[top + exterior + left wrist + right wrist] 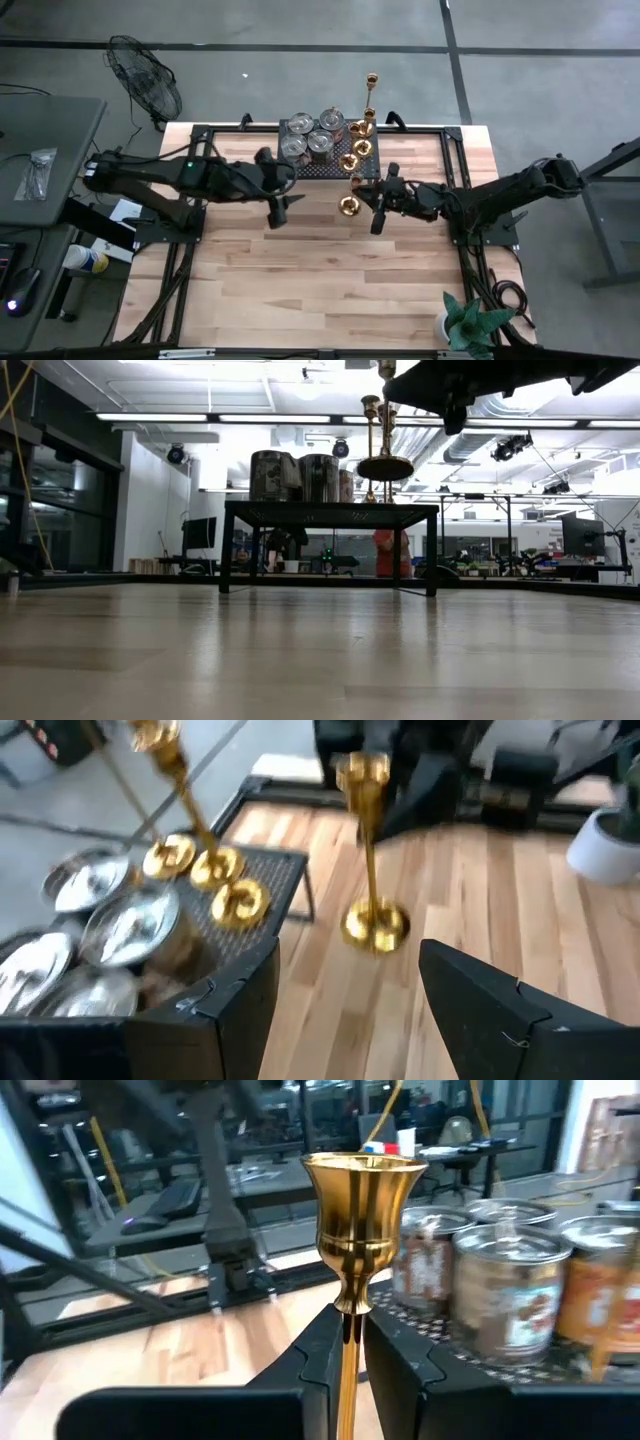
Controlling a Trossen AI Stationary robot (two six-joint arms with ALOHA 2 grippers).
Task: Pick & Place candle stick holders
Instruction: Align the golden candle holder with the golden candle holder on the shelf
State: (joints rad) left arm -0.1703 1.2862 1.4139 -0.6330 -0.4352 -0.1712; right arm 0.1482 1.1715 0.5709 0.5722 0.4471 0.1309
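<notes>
Right gripper point(349, 1355) is clamped on the thin stem of a brass candlestick point(359, 1220), both fingers point(310, 1350) pressed against the stem just below the cup. From above, the same gripper point(379, 203) sits just off the stand's near right corner, with the candlestick's round base point(349, 206) beside it. At table level that base point(385, 467) hangs in the air, above the stand top point(330, 508), not touching the table. Left gripper point(277, 207) hovers over the table point(300, 290) near the stand's near left corner; its fingers point(500, 1010) are spread apart and hold nothing, and past them the held candlestick point(368, 860) shows upright. On the black perforated stand point(372, 166) stand four silvery cans point(312, 134) grouped on the left half and three brass candlesticks point(356, 140) along the right side, the tall slender one point(371, 92) at the far corner. A potted plant point(470, 322) stands at the table's near right corner.
</notes>
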